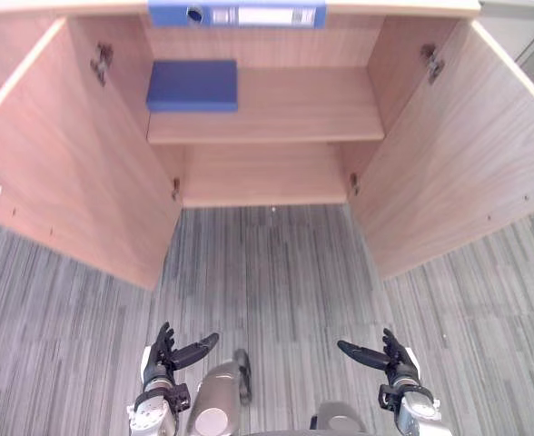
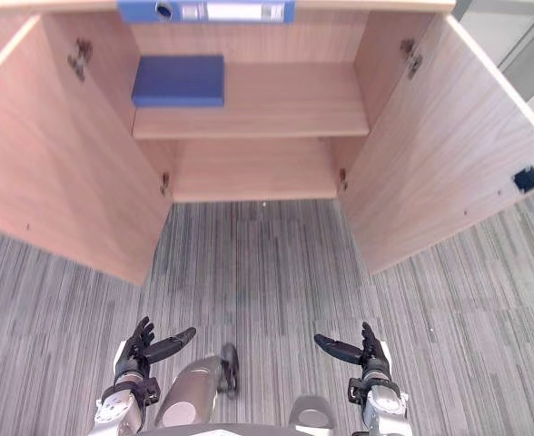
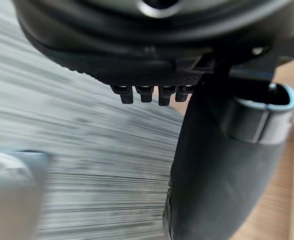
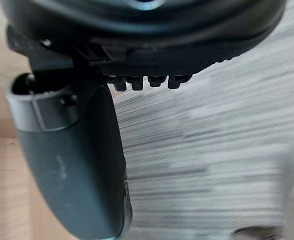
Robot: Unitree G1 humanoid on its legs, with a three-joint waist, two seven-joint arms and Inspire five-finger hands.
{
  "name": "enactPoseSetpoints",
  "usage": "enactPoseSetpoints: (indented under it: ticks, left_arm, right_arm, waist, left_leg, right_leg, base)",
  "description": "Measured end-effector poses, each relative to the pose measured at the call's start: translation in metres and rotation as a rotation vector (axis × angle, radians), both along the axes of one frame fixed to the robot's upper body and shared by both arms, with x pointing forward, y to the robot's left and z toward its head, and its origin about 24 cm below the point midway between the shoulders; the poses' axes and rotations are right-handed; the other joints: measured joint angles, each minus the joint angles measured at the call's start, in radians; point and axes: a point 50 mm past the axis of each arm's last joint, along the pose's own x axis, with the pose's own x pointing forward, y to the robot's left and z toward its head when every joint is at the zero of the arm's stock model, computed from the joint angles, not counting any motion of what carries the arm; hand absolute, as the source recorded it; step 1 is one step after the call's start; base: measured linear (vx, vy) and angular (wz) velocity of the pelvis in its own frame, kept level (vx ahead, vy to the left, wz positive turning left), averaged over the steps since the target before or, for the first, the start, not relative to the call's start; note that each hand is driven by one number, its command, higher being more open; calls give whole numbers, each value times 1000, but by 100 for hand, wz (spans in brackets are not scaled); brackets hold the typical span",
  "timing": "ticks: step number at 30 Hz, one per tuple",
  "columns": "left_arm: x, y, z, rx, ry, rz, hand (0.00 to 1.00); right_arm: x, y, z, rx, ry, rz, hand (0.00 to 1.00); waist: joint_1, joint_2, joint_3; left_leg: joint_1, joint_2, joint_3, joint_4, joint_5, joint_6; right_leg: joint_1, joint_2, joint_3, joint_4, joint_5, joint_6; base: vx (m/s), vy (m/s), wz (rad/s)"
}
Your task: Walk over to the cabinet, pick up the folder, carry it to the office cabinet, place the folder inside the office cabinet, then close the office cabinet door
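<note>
L robot hand (image 1: pixel 161 357), R robot hand (image 1: pixel 399 355) both unclenched, empty, folder (image 1: pixel 192 85) well ahead on shelf (image 1: pixel 294 104)

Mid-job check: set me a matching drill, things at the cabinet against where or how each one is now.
1 binder
2 flat blue item
3 cabinet doors
4 left hand

a swung open
b on the inner shelf, left side
c on the cabinet's top
d low over the carpet, open, empty

Pairs: 1-c, 2-b, 3-a, 4-d
</note>
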Motion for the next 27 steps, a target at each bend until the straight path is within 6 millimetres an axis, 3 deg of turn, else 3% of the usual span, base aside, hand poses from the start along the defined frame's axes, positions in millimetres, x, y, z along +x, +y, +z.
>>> enactPoseSetpoints:
  ticks: [2, 3, 4, 5, 6, 7, 8, 9, 11, 12, 14, 17, 18, 20, 22, 27]
  left_arm:
    - [6, 3, 3, 17, -15, -22, 100]
    - [8, 4, 4, 21, -20, -24, 100]
    - [12, 4, 6, 23, -28, -26, 100]
    - [12, 5, 6, 25, -28, -26, 100]
    - [10, 7, 6, 33, -23, -29, 100]
    - [9, 2, 2, 18, -12, -31, 100]
    - [8, -8, -4, -13, 12, -33, 100]
    - [10, -14, -4, -28, 7, -40, 100]
    - [12, -21, -5, -51, -2, -39, 100]
    - [11, -25, -4, -62, -8, -38, 100]
    - [12, -28, -2, -64, -20, -54, 100]
    - [16, -29, 2, -61, -45, -58, 100]
    - [17, -27, 3, -58, -51, -54, 100]
    - [17, -24, 6, -45, -65, -41, 100]
    - [20, -18, 17, -20, -113, -29, 100]
    - [36, -2, 69, 88, -352, 8, 100]
  right_arm:
    - [1, 7, -1, 8, 3, 42, 100]
    - [1, 8, -1, 6, 5, 50, 100]
    - [0, 7, -1, 5, 7, 49, 100]
    - [-1, 7, -2, 4, 10, 48, 100]
    - [-10, 5, -5, 3, 32, 41, 100]
    - [-19, 0, -7, -7, 59, 30, 100]
    - [-20, -6, -9, -23, 82, 19, 100]
    - [-21, -7, -8, -21, 79, 3, 100]
    - [-27, -6, -8, -16, 82, -8, 100]
    - [-31, -4, -9, -11, 82, -18, 100]
    - [-31, -1, -7, -5, 62, -30, 100]
    - [-20, -5, -1, 6, 8, -81, 100]
    - [-17, -7, 0, 6, -3, -92, 100]
    - [-19, -8, -2, 11, 10, -113, 100]
    - [-30, -8, -6, 17, 40, -124, 100]
    - [-46, -8, -11, 18, 83, -142, 100]
  waist:
    - [-9, 23, 1]
    - [-11, 23, 1]
    - [-28, 18, -1]
    - [-31, 12, -5]
    - [-40, -3, -14]
    - [-48, 3, -19]
    - [-39, 39, -30]
    - [-41, 41, -30]
    - [-47, 48, -24]
    - [-30, 48, -23]
    - [-11, 41, -28]
    - [5, 47, -34]
    - [7, 54, -41]
    - [8, 60, -53]
    - [6, 41, -68]
    - [11, 39, -75]
  left_leg:
    - [120, 35, -1, -82, 1, -1]
    - [133, 44, -2, -84, 1, -1]
    - [160, 63, -28, -85, -5, -12]
    - [166, 63, -36, -85, -10, -29]
    - [186, 52, -50, -85, -29, -79]
    - [212, 60, -75, -77, -57, -121]
    - [201, 96, -101, -42, -46, -146]
    - [168, 112, -113, 61, -26, -170]
    - [50, 169, -117, 358, 42, -205]
    - [-7, 216, -99, 521, 16, -219]
    - [-71, 246, -56, 553, -10, -196]
    - [-110, 216, -36, 259, -21, -173]
    - [-104, 188, -58, 92, 15, -169]
    - [-82, 157, -78, -46, 161, -150]
    - [-47, 120, -79, -102, 173, -136]
    - [3, 66, -86, -180, 188, -115]
  right_leg:
    - [-98, 52, -96, -166, -54, -67]
    - [-124, 71, -99, -235, -56, -67]
    - [-176, 126, -73, -505, -6, -59]
    - [-176, 136, -62, -566, 20, -60]
    - [-169, 152, -23, -734, 153, -73]
    - [-165, 153, -12, -723, 277, -110]
    - [-172, 178, -13, -671, 229, -120]
    - [-161, 179, -26, -645, 177, -124]
    - [-80, 185, -54, -662, 134, -139]
    - [-8, 201, -68, -698, 119, -147]
    - [73, 210, -72, -759, 113, -154]
    - [132, 209, -54, -816, 115, -145]
    - [136, 208, -43, -824, 116, -134]
    - [143, 207, -24, -830, 109, -107]
    - [165, 176, -27, -854, 105, -86]
    - [210, 139, -40, -899, 106, -62]
  base:
    - [516, -39, 0]
    - [614, -161, 37]
    - [512, -181, 40]
    - [631, -239, 61]
    - [443, -189, 56]
    - [524, -198, 47]
    - [497, -203, 30]
    - [549, -245, 24]
    - [427, -222, 40]
    - [311, -151, 19]
    - [315, -122, -2]
    - [306, 5, -14]
    - [235, 90, -26]
    - [218, 129, -15]
    - [189, 121, 12]
    - [101, 80, 13]
